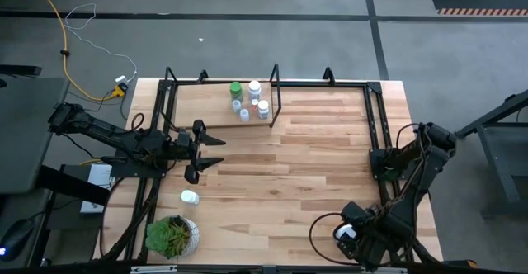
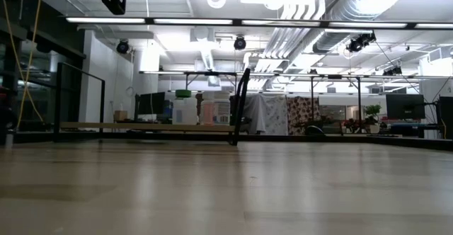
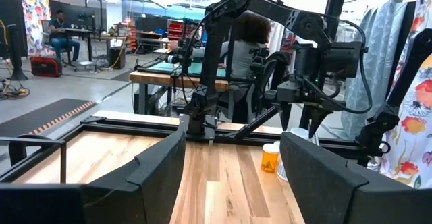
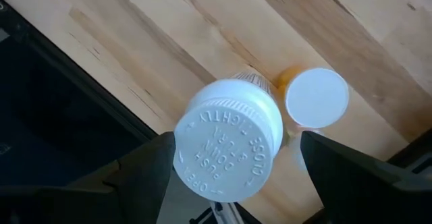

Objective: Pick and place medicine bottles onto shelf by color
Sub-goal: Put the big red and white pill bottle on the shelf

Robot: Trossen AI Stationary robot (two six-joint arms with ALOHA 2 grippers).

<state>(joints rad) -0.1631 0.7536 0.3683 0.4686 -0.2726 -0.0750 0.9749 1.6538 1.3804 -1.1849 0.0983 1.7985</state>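
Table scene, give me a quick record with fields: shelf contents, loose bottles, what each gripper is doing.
shelf: back left of table, bottles clustered at its right end
green bottle: on shelf, beside white bottles
loose bottle: white, on table near plant
left gripper: open, empty, in front of shelf
right gripper: open, pointing down over a white-capped bottle
orange bottle: white cap, standing next to that bottle

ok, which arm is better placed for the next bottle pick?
Right. Its tool hangs open directly over a large white-capped bottle, with an orange bottle beside it. The left tool is open and empty mid-table, aimed away from the standing white bottle.
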